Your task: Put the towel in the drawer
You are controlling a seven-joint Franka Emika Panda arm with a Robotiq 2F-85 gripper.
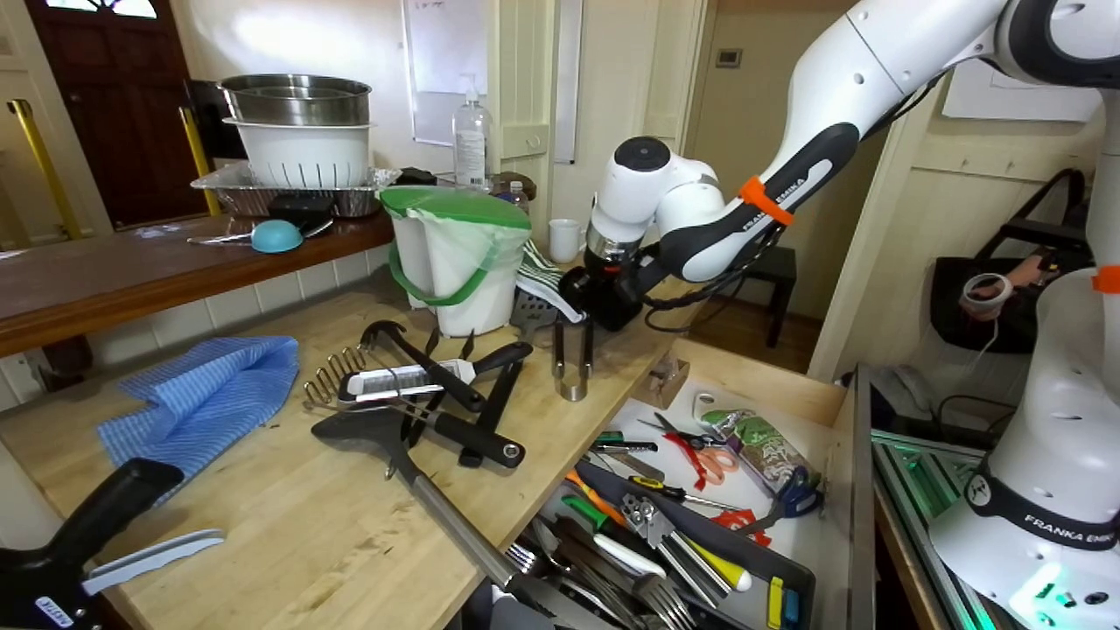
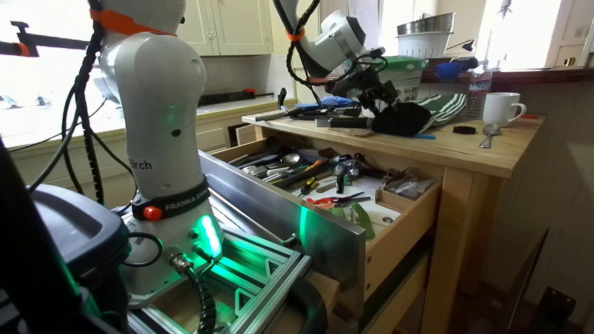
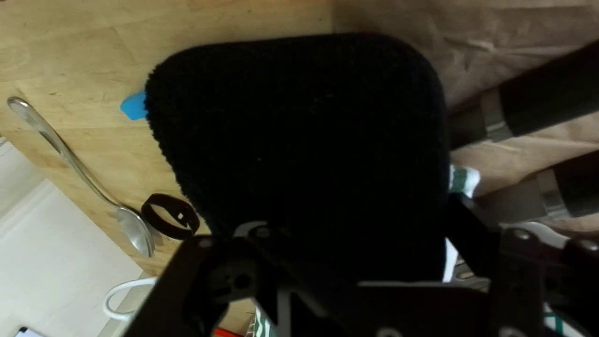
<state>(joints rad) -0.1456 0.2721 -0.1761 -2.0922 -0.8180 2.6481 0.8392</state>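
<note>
Kitchen room, furnished with one wooden table (image 1: 289, 525); loose utensils (image 1: 481, 439) are laid out on its top. One drawer (image 2: 403, 239), pulled open below the tabletop, stocked with cutlery (image 1: 577, 564); no towel is seen inside. One striped towel (image 2: 443, 107), green and white, set on the table beside a green-lidded bucket (image 1: 464, 262); a black pad (image 3: 299, 140), probably its sewn end, is included. One blue cloth (image 1: 210, 385), lying well apart, judged not to be meant. Gripper (image 2: 384, 103) placed at the black pad, jaws standing well apart, no fabric seen pinched between them. Progress, as judged: drawer ready, towel within reach; grasp, lift, carry and release are left to be done. Orientation: long axis laid across the table, the rounded black end pointed roughly to the drawer-side edge, the striped end directed away from it, toward a water bottle (image 2: 479, 88).
</note>
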